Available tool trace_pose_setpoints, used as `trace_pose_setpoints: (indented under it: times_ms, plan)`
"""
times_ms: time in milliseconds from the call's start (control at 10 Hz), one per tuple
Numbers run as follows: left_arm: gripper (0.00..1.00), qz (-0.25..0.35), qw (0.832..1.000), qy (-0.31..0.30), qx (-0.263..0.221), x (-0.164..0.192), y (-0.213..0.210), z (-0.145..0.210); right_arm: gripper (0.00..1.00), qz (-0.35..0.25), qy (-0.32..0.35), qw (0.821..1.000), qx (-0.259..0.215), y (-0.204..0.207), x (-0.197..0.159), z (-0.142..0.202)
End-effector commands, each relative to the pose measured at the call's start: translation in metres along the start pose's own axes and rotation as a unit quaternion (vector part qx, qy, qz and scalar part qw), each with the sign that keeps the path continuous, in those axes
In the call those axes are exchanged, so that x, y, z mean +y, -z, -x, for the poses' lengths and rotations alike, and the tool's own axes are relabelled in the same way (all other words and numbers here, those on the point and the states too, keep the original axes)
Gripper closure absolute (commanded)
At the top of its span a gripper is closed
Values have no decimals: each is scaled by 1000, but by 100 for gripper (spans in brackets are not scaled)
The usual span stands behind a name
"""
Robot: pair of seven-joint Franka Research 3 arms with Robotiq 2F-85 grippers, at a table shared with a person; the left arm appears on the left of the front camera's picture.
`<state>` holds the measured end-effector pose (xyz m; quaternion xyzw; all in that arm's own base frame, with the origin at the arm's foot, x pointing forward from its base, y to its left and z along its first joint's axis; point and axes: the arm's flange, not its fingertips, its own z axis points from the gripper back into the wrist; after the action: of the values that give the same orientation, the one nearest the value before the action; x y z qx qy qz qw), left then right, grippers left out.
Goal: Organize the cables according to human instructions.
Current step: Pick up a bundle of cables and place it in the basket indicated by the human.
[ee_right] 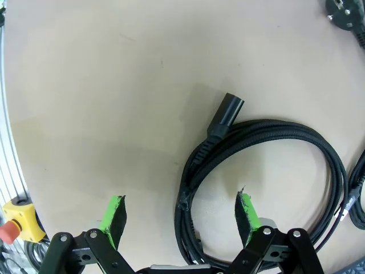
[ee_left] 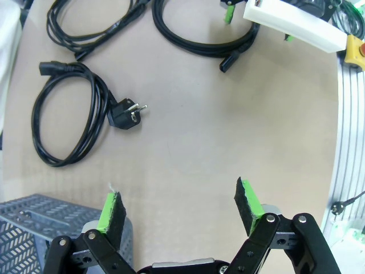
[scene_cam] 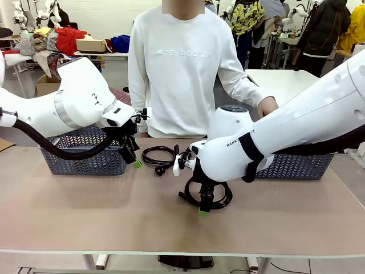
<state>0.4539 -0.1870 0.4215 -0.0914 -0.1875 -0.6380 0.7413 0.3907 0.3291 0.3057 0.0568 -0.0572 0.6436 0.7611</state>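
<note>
My right claw [ee_right: 179, 212] hangs low over the counter [ee_right: 85, 85], jaws wide apart and gripping nothing. The near cable [ee_right: 191, 171] lies directly under it. One side of its loop runs between my green pads [ee_right: 116, 211], so one pad stands outside the loop and the other inside. I cannot tell whether either pad touches the cord.

That cable is a thin black cord wound in several turns. Its blocky connector [ee_right: 228, 111] sticks out from the loop onto bare counter. Another cord [ee_right: 356, 188] lies close along the loop's far side.

My left claw [ee_left: 179, 205] is also spread open and empty. It is over bare counter, just beside the left basket [ee_left: 28, 228]. The second cable [ee_left: 57, 131] lies well ahead of it, a loose black coil with a round two-pin plug [ee_left: 126, 114] resting beside the loop. A third cable [ee_left: 91, 31] lies beyond that.

The right basket [scene_cam: 296, 165], grey lattice like the left one, stands behind my right arm. A person in a white sweatshirt [scene_cam: 182, 74] stands at the far side, with one hand [scene_cam: 266, 107] lowered near that arm. A yellow box with a red button [ee_right: 20, 214] sits at the counter's edge.
</note>
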Motion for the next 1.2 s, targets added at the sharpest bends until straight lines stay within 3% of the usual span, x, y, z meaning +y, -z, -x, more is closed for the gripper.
trace_pose_setpoints:
  times_ms: [0,300,1100]
  plan:
    - [0,-2,1000,0,-1,0,0,1,0,4,5,1000,13,-1,-5,-7]
    - [0,-2,1000,0,-1,0,0,1,0,3,7,1000,15,0,-7,-9]
    - [0,-2,1000,0,-1,0,0,1,78,-4,21,999,27,2,-11,-12]
